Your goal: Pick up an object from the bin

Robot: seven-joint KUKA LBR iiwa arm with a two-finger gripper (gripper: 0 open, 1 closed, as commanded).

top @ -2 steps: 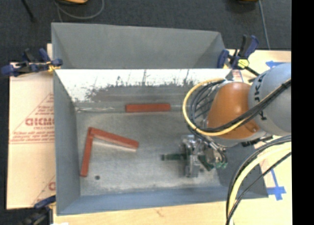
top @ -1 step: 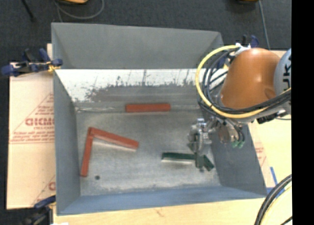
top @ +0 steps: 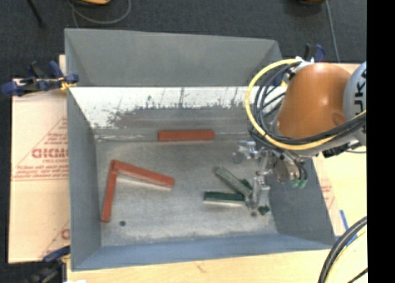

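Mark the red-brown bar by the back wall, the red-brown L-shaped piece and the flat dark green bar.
red-brown bar (top: 186,135): camera view, middle of its top face.
red-brown L-shaped piece (top: 109,192): camera view, on its downward leg.
dark green bar (top: 222,197): camera view, middle of its length.

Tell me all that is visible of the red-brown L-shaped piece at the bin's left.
The L-shaped piece is red-brown, perhaps plastic or painted wood: two straight arms joined at a corner. One arm points toward the middle, with a pale side showing; the other points toward the near wall. It lies flat on the floor of the bin, in its left half, touching nothing else.
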